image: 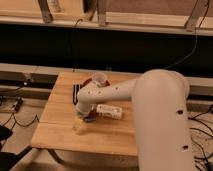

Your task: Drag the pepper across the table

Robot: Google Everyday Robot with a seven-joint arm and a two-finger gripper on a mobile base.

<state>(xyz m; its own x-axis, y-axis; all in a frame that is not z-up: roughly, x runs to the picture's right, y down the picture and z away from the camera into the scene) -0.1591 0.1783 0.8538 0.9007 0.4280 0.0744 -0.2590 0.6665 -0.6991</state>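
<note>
The bench [54, 131], a light-wood plank top with board seams, was cut across its right part by the robot's bulky white arm [155, 107], which hid that side and the corner behind it. Near the left of the back edge lay a dark, narrow object [76, 93] too dim to name. In front of it the arm's wrist bent down to the pincer [80, 123], which sat low over the boards near the middle of the bench; it showed only as a pale blur, and I could not tell whether it was released or clenched. Just right of it the pepper [87, 116] appeared as a small dark-red sliver, mostly covered by the wrist, lying on the bench between the pincer and the white bottle [111, 111]. A small blue item [91, 119] lay touching or just beside the pepper. Behind, a white cup [100, 78] stood on an orange-brown plate [87, 81], partly hidden by the arm.
</note>
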